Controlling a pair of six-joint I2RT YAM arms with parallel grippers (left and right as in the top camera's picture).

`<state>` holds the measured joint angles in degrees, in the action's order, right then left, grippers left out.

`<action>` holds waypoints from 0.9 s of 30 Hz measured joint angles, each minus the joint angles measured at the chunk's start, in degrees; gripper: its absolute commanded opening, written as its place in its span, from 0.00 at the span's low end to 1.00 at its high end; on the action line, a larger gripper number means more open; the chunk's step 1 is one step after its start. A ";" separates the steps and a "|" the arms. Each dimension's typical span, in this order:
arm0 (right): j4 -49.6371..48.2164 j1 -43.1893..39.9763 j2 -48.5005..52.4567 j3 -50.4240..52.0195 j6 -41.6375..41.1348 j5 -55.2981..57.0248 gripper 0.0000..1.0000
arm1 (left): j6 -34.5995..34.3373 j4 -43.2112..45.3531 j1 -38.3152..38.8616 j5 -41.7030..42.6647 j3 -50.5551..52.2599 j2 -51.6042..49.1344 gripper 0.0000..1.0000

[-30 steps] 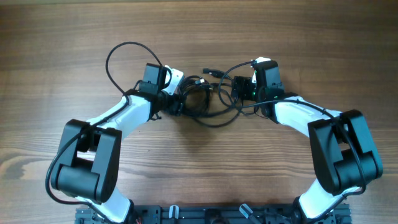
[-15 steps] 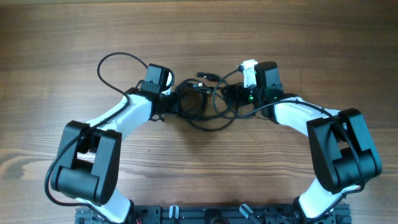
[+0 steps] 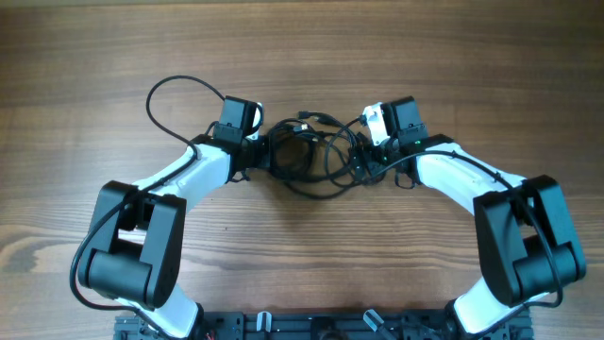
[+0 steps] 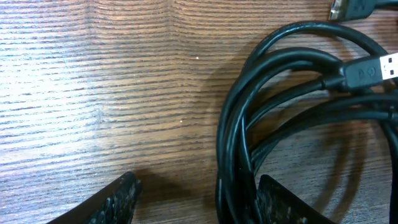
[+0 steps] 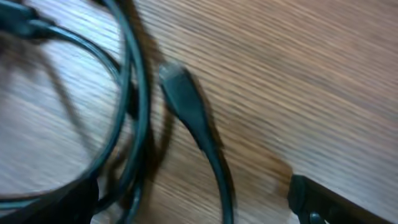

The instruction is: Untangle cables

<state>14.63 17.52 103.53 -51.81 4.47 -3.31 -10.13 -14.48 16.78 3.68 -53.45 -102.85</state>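
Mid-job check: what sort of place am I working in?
Likely a robotics lab bench: bare wood-grain tabletop, two white-and-black robot arms on a black mounting rail, and a tangle of thin black cables laid out.

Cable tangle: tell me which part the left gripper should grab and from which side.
Grip the tight arc of the cable tangle nearest the left gripper, coming down from above. There several strands run side by side in one curve, lying between the open fingers; the USB plug end looks loose, probably less useful.
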 measured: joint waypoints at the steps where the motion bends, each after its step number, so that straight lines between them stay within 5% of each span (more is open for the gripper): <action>1: 0.66 0.09 -0.02 -0.11 -0.61 1.62 1.00 | 0.00 0.00 0.00 0.00 0.00 0.00 0.62; 4: 3.21 0.20 -0.20 -0.48 -4.39 4.48 1.00 | -0.02 0.00 0.00 0.09 0.00 -0.02 0.55; 10: 4.37 0.20 -0.44 -0.57 -8.13 5.55 1.00 | -0.04 -0.11 0.00 0.48 0.00 -0.07 0.56; 18: -11.76 -1.22 0.90 1.49 -12.41 -8.24 1.00 | 2.47 -0.50 0.00 0.46 0.00 -0.07 0.56; 23: -11.08 -1.22 0.94 1.29 -12.39 -13.33 1.00 | 2.86 -0.37 0.00 0.46 0.00 -0.07 0.56; 27: -5.05 1.25 0.24 0.26 -12.37 -6.60 1.00 | 3.02 -0.15 0.00 0.46 0.00 -0.11 0.57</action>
<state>9.58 18.76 103.77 -51.55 -7.90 -9.91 -7.11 -14.63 16.78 4.14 -53.45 -102.96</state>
